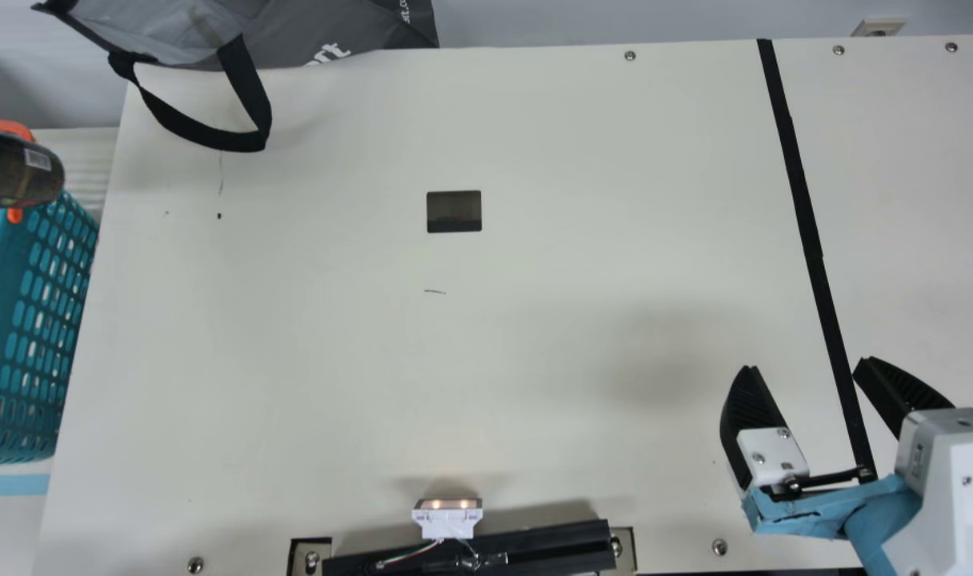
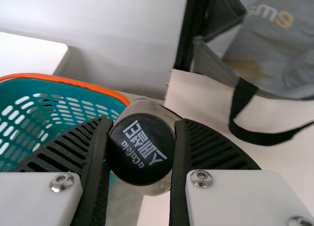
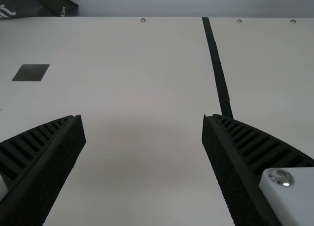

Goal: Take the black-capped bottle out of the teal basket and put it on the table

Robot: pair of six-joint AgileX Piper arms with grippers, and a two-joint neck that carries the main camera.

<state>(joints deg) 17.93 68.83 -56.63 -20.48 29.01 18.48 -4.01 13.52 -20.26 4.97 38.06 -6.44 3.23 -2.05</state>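
The bottle (image 1: 21,170) is at the left edge of the main view, dark and lying sideways above the rim of the teal basket (image 1: 34,320). In the left wrist view my left gripper (image 2: 142,150) is shut on the bottle, whose black cap (image 2: 141,150) faces the camera between the two fingers. The teal basket (image 2: 110,104) with its orange rim stands behind it there. My right gripper (image 1: 802,364) is over the right part of the table, fingers wide apart with nothing between them; the right wrist view shows the same gripper (image 3: 143,130) open.
A grey bag (image 1: 318,32) with a black strap (image 1: 206,132) lies at the table's back left. The cream table (image 1: 534,280) has a dark rectangle (image 1: 454,211) near its middle and a black tape strip (image 1: 802,216) at the right. A small lit device (image 1: 446,518) sits at the front edge.
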